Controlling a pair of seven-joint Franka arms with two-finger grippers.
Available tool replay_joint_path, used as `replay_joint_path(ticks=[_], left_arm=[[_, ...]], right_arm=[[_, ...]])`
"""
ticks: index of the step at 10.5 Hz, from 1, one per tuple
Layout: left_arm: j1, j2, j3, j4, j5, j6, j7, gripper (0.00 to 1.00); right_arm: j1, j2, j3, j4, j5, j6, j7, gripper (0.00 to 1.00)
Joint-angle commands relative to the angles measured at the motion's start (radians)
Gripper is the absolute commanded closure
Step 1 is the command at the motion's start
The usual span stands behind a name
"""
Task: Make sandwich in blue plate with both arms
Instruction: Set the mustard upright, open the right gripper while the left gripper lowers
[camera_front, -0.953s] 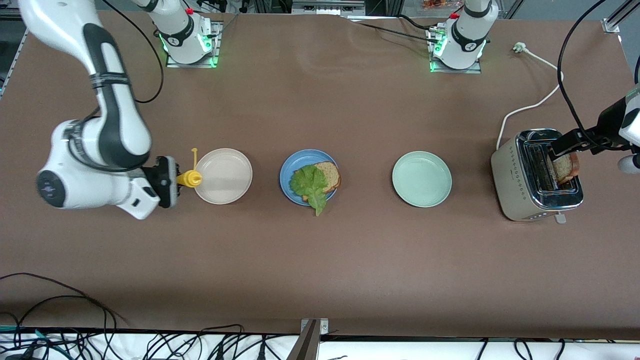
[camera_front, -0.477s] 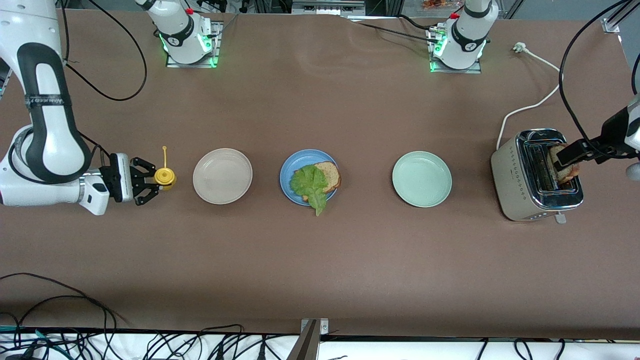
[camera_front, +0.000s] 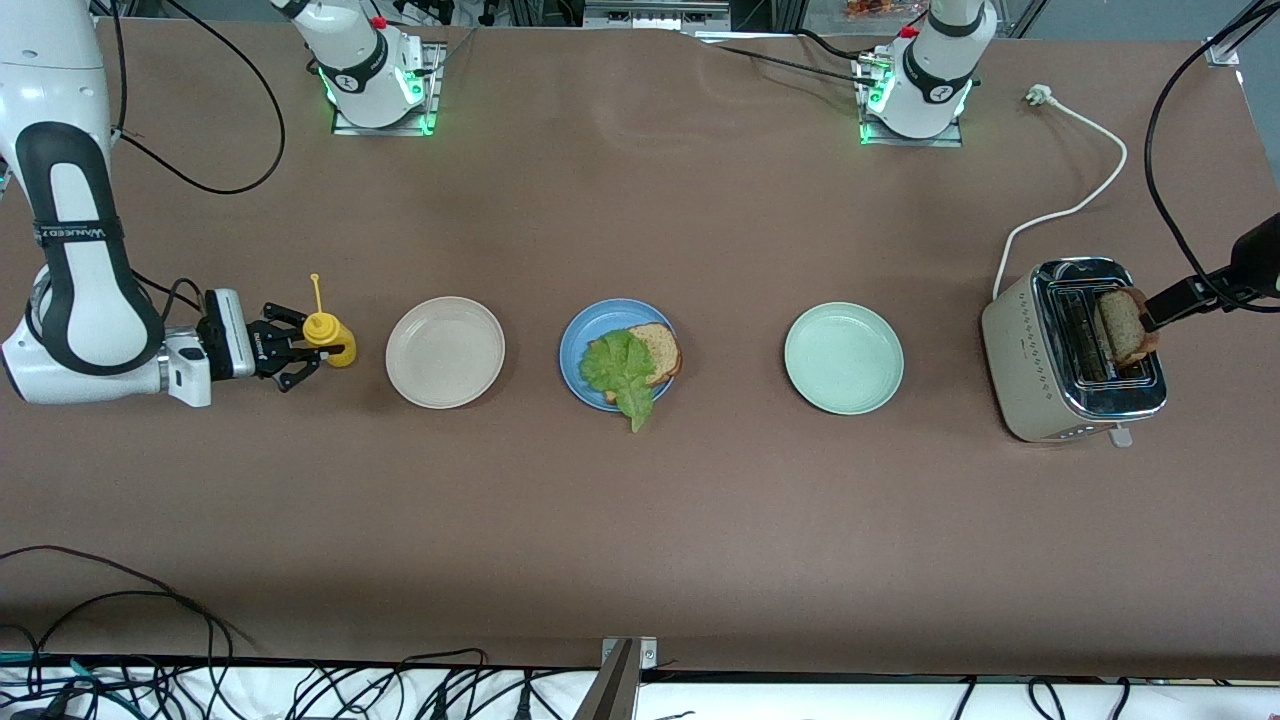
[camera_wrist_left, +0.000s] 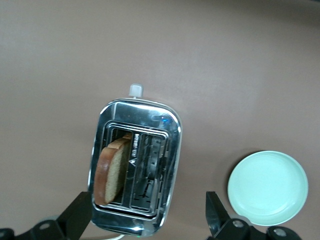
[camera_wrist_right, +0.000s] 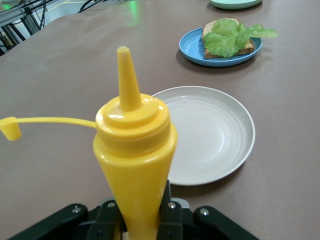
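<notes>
Your right gripper (camera_front: 318, 352) has its fingers spread around the base of the yellow mustard bottle (camera_front: 328, 336), beside the cream plate (camera_front: 445, 352). Your left gripper (camera_wrist_left: 150, 220) hangs spread over the toaster (camera_front: 1070, 350), where a bread slice (camera_front: 1122, 326) stands. The blue plate (camera_front: 580, 340) holds bread under lettuce (camera_front: 622, 366). You can't read the lettering on the right arm's band (camera_front: 70, 232); the left arm is mostly cut off.
</notes>
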Motion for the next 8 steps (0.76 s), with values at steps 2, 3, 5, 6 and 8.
replay_joint_path(ticks=[2, 3, 5, 6, 8], left_arm=[[0.033, 0.057, 0.004, -0.054, 0.055, 0.051, 0.049, 0.0], [0.053, 0.057, 0.004, -0.09, 0.055, 0.092, 0.055, 0.0], [0.075, 0.086, 0.019, -0.111, 0.05, 0.134, 0.138, 0.0], [0.085, 0.095, 0.021, -0.111, 0.049, 0.134, 0.146, 0.0], [0.092, 0.12, 0.026, -0.117, 0.05, 0.134, 0.146, 0.0]], right_arm=[[-0.023, 0.046, -0.023, -0.014, 0.026, -0.018, -0.176, 0.75], [-0.024, 0.048, -0.024, -0.024, 0.026, -0.018, -0.191, 0.75], [-0.027, 0.052, -0.027, -0.043, 0.026, -0.018, -0.196, 0.73], [-0.029, 0.064, -0.035, -0.043, 0.028, -0.019, -0.223, 0.73], [-0.033, 0.067, -0.043, -0.046, 0.028, -0.021, -0.231, 0.73]])
